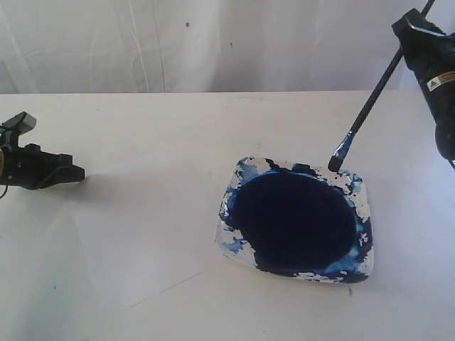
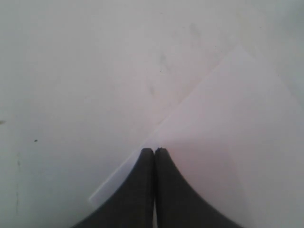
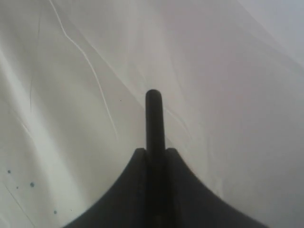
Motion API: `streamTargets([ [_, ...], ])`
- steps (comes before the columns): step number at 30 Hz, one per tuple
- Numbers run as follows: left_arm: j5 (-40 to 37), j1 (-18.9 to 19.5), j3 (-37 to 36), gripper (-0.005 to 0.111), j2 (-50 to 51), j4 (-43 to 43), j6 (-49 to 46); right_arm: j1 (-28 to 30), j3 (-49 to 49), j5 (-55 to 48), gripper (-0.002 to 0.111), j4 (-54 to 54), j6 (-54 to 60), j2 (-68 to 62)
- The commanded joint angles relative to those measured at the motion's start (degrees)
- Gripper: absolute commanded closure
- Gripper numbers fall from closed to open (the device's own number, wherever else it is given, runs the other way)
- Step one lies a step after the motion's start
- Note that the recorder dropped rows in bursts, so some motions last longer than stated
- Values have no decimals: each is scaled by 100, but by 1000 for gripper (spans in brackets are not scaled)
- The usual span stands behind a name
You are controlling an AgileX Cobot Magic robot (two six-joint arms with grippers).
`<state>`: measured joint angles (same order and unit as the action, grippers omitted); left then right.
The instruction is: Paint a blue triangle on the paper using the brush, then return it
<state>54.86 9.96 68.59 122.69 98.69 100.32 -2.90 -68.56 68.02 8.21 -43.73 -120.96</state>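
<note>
Nearest, the thin white square sheet of paper (image 1: 142,241) is lying flat on the white table (image 1: 163,128), blank, so no blue triangle is showing on it yet. Just beside it to the right, the white square paint-smeared dish (image 1: 227,213) is holding a dark navy paint pool (image 1: 298,220), probably set close so the trips between paint and sheet stay short. Further back on the left, the left gripper (image 1: 75,172) is sitting low at the sheet's edge with its jaws pressed together and nothing between them. It is likely waiting there to steady the paper, though whether it is touching the sheet is not clear. Beyond the dish, the long slim black-handled brush (image 1: 373,99) is slanting down with its blue-stained tip poised over the far rim, apparently for loading paint. The right gripper (image 1: 426,50) is pinching the handle high up, which is leaving the bristles free. Farthest back, a white cloth backdrop (image 1: 213,42) is hanging.
</note>
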Motion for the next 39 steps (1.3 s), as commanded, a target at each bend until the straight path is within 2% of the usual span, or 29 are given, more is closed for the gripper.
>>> streamTargets([
  [1,-47,10,17,107,-13,63,-13,-1,-13,80,108,217,-335,55],
  [7,-47,10,17,107,-13,63,-13,-109,-13,194,108,408,-1019,55],
  [11,-47,10,17,107,-13,63,-13,-338,-29,194,108,408,-1033,55],
  [21,-47,10,17,107,-13,63,-13,-1719,-827,194,108,387,-1072,55],
  [28,-47,10,17,107,-13,63,-13,-2411,-1334,-630,108,252,-1046,43],
  [39,-47,10,17,107,-13,63,-13,-2826,-1874,-1164,108,-4,-878,-96],
])
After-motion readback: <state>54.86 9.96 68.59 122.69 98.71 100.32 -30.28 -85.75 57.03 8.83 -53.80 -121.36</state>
